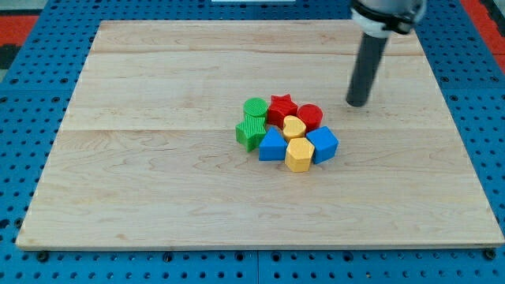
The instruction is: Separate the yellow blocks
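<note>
Two yellow blocks sit in a tight cluster near the board's middle: a yellow heart [293,126] and, just below it, a yellow pentagon-like block [299,155]; they touch each other. Around them lie a red star [282,108], a red cylinder [309,116], a blue cube [322,144] to the right, a blue block [273,146] to the left, a green cylinder [255,107] and a green star [251,132]. My tip [357,103] rests on the board up and to the right of the cluster, apart from the red cylinder.
The wooden board [158,173] lies on a blue perforated table [24,158]. The dark rod [368,67] rises from my tip toward the view's top.
</note>
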Controlling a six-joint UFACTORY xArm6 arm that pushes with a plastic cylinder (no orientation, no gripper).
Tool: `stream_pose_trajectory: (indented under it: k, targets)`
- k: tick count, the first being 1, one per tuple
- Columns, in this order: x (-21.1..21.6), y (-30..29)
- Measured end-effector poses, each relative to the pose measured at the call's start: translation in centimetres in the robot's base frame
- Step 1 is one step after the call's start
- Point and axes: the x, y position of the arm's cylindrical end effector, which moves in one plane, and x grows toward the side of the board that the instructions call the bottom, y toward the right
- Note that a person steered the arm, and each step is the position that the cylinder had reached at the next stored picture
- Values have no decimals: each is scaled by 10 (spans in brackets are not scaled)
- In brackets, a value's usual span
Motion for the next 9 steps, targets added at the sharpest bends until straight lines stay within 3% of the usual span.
stream_pose_trajectory:
  k: [2,5,7,9]
  targets:
    - [58,-46]
    - [27,-98]
    - [67,-85]
    - [58,-149]
